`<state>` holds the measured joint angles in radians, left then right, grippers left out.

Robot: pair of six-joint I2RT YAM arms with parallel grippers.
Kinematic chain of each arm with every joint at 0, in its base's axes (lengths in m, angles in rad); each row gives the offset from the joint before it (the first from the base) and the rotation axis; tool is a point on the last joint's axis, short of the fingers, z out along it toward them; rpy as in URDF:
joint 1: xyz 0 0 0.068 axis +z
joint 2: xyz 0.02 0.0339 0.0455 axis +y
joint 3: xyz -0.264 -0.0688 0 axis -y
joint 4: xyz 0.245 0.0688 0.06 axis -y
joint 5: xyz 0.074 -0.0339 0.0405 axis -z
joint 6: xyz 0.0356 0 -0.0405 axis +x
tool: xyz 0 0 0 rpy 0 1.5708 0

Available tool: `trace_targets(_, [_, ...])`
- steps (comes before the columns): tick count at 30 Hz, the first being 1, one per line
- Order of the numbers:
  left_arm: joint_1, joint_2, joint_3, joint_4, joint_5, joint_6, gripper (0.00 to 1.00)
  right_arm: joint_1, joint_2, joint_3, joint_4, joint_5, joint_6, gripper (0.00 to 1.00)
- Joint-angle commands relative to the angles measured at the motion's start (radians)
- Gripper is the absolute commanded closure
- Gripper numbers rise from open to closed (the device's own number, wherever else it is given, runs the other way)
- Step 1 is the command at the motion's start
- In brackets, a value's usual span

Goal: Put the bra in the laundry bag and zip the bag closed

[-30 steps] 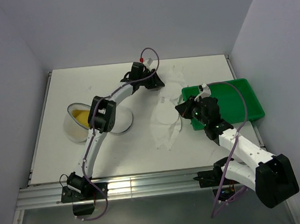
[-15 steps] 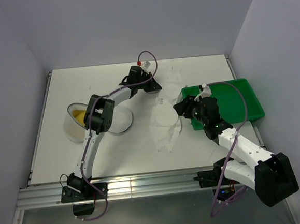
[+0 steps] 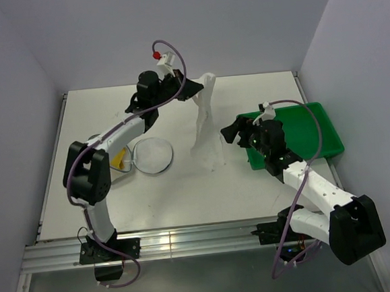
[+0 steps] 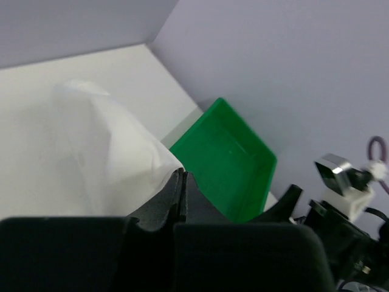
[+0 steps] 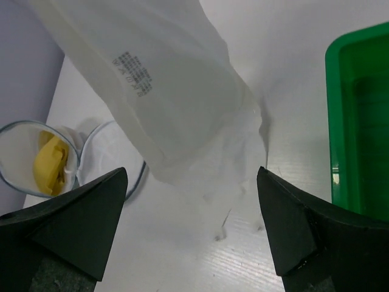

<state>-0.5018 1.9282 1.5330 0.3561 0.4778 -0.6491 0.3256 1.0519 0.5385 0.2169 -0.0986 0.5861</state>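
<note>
Left arm (image 3: 123, 130) hides part of the laundry bag (image 3: 152, 155); right wrist view crops the plastic bag's top.

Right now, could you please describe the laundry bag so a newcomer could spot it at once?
On the white table, look left of the hanging white plastic bag. The laundry bag is the round, translucent hoop-rimmed pouch lying open, something yellow inside.

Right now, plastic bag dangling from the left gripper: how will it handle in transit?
Likely floppy: the plastic bag hangs limp from the shut left gripper, lower end reaching the table. Probably light, since the plastic looks thin. It may sway or drag.
</note>
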Motion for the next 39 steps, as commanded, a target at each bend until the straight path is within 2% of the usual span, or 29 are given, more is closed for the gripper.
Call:
trace_targets(1, [-0.009, -0.099, -0.083, 0.13, 0.045, -0.004, 1.0, -0.042, 0.011, 0.075, 0.056, -0.045, -0.011, 0.05])
trace_targets(4, [-0.007, -0.172, -0.131, 0.147, 0.084, -0.017, 1.0, -0.111, 0.04, 0.093, 0.157, -0.185, 0.004, 0.04])
trace_targets(5, [-0.009, -0.188, -0.142, 0.15, 0.097, -0.017, 1.0, -0.172, 0.066, 0.095, 0.239, -0.302, 0.011, 0.03])
trace_targets(7, [-0.009, -0.235, -0.152, 0.158, 0.14, -0.023, 1.0, -0.238, 0.098, 0.092, 0.332, -0.389, 0.059, 0.02])
trace_targets(8, [-0.012, -0.25, -0.157, 0.167, 0.165, -0.029, 1.0, -0.302, 0.15, 0.095, 0.449, -0.52, 0.107, 0.02])
trace_targets(12, [-0.03, -0.313, -0.149, 0.156, 0.217, -0.021, 1.0, -0.349, 0.273, 0.181, 0.588, -0.75, 0.17, 0.02])
trace_targets(18, [-0.052, -0.371, -0.148, 0.15, 0.263, -0.049, 1.0, -0.33, 0.318, 0.256, 0.671, -0.88, 0.169, 0.02])
trace_targets(21, [-0.058, -0.391, -0.152, 0.155, 0.282, -0.064, 1.0, -0.298, 0.313, 0.288, 0.685, -0.886, 0.175, 0.01])
trace_targets(25, [-0.058, -0.426, -0.175, 0.138, 0.271, -0.064, 1.0, -0.275, 0.303, 0.298, 0.791, -0.92, 0.27, 0.05])
trace_targets(26, [-0.058, -0.432, -0.177, 0.135, 0.268, -0.063, 1.0, -0.257, 0.303, 0.296, 0.867, -0.929, 0.323, 0.08])
trace_targets(29, [-0.061, -0.443, -0.181, 0.119, 0.275, -0.064, 1.0, -0.228, 0.295, 0.299, 0.952, -0.928, 0.392, 0.46])
trace_targets(30, [-0.061, -0.451, -0.186, 0.113, 0.274, -0.061, 1.0, -0.221, 0.292, 0.31, 0.958, -0.925, 0.402, 0.68])
trace_targets(32, [-0.066, -0.481, -0.204, 0.077, 0.243, -0.037, 1.0, -0.217, 0.27, 0.316, 0.958, -0.906, 0.405, 0.84])
trace_targets(33, [-0.067, -0.497, -0.215, 0.063, 0.228, -0.026, 0.97, -0.218, 0.26, 0.324, 0.949, -0.896, 0.399, 0.95])
trace_targets(34, [-0.069, -0.512, -0.244, 0.054, 0.2, -0.015, 0.89, -0.217, 0.24, 0.333, 0.931, -0.885, 0.39, 0.99])
trace_targets(35, [-0.067, -0.531, -0.263, 0.047, 0.187, -0.003, 0.77, -0.217, 0.231, 0.342, 0.89, -0.877, 0.371, 1.0])
trace_targets(36, [-0.067, -0.57, -0.286, 0.04, 0.171, 0.003, 0.51, -0.218, 0.221, 0.365, 0.872, -0.863, 0.363, 1.0])
trace_targets(39, [-0.07, -0.682, -0.398, 0.026, 0.098, 0.038, 0.21, -0.217, 0.185, 0.397, 0.849, -0.846, 0.37, 1.0])
